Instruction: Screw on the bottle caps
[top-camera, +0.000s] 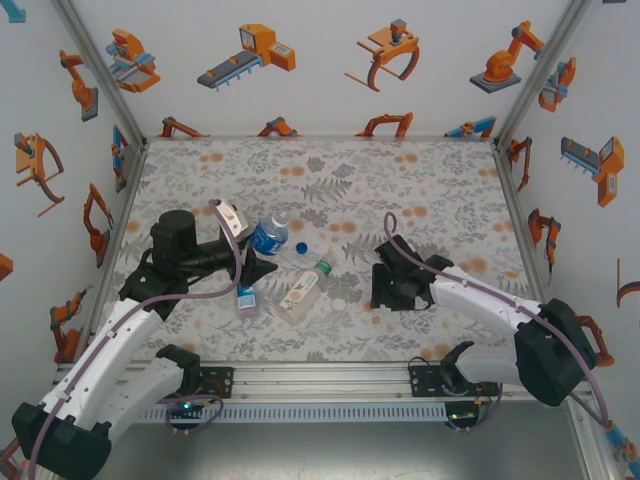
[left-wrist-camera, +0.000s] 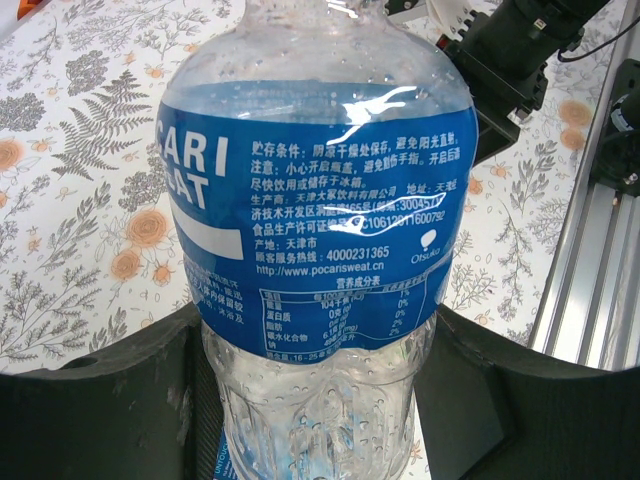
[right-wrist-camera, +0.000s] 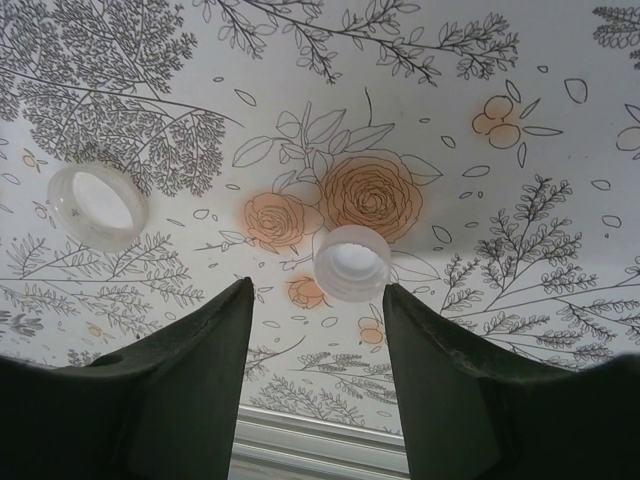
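Note:
My left gripper (left-wrist-camera: 315, 345) is shut on the lower body of a clear bottle with a blue label (left-wrist-camera: 310, 200), which it holds tilted over the table (top-camera: 268, 237). A second slim blue-labelled bottle (top-camera: 246, 297) lies just below it. The wider bottle with a green neck ring (top-camera: 303, 290) lies beside that. A blue cap (top-camera: 300, 247) sits near the held bottle's neck. My right gripper (right-wrist-camera: 318, 290) is open, low over the table. A white cap (right-wrist-camera: 352, 262) lies open side up just beyond its fingertips, close to the right finger. Another white cap (right-wrist-camera: 98, 206) lies further left.
The floral table cover (top-camera: 420, 190) stretches to the back and right. A metal rail (top-camera: 320, 378) runs along the near edge, close behind my right fingers (right-wrist-camera: 440, 360). Walls with orange robot prints enclose the table. My right arm (left-wrist-camera: 510, 60) sits to the right of the held bottle.

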